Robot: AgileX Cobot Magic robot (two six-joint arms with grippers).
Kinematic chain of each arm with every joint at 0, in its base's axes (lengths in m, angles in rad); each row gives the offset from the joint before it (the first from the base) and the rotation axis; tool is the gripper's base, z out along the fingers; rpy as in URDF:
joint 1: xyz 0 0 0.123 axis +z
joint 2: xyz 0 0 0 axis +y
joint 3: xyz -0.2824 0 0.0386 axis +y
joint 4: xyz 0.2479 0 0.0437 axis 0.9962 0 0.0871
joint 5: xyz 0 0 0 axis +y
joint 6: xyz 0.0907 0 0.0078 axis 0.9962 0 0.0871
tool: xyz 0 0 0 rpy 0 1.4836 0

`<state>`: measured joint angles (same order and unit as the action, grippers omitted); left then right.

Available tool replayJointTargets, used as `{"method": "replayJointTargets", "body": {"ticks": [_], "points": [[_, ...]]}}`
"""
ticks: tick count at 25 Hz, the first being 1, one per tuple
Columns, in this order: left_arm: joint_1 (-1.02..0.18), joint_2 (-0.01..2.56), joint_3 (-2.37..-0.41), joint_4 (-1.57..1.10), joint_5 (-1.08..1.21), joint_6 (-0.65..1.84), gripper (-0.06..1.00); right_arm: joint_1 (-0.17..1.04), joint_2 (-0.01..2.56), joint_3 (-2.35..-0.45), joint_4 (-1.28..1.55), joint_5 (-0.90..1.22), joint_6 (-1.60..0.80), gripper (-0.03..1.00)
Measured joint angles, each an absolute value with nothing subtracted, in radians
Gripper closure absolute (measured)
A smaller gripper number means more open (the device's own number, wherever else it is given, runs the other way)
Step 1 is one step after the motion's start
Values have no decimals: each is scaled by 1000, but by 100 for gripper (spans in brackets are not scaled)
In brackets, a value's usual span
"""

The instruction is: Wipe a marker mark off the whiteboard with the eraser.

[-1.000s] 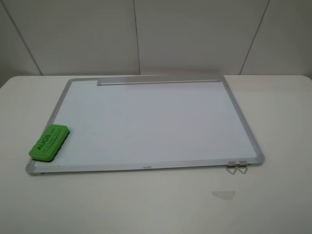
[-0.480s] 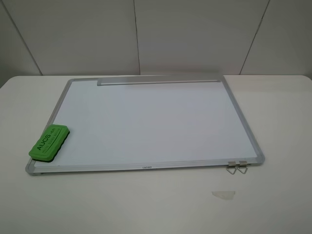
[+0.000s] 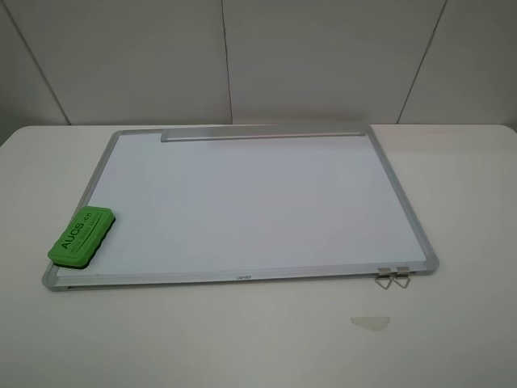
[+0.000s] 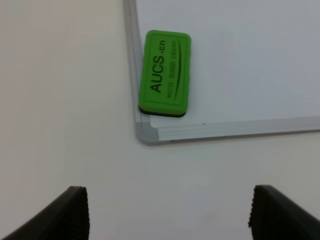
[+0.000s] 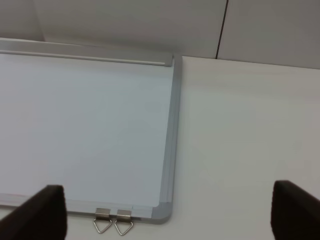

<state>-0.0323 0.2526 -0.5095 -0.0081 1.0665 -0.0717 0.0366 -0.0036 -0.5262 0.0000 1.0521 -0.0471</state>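
The whiteboard [image 3: 242,202] lies flat on the white table, silver frame all round, tray strip [image 3: 262,135] along its far edge and two metal clips [image 3: 393,277] at its near right corner. No marker mark shows on its surface in any view. The green eraser [image 3: 81,235] rests lettering up on the board's near left corner, seen as eraser [image 4: 165,73] in the left wrist view. My left gripper [image 4: 167,215] is open over bare table short of that corner, nothing between its fingers [image 4: 65,212]. My right gripper [image 5: 165,220] is open near the clips [image 5: 114,221]. Neither arm appears in the exterior high view.
A small scrap of clear tape [image 3: 370,322] lies on the table in front of the board's near right corner. Grey wall panels stand behind the table's far edge.
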Motion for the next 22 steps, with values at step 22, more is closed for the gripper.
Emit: {"method": "replayJointTargets", "body": {"ticks": [22], "points": [[0, -6, -505, -27, 1061, -45, 27, 37, -4, -526, 0, 1052, -47, 15]]}}
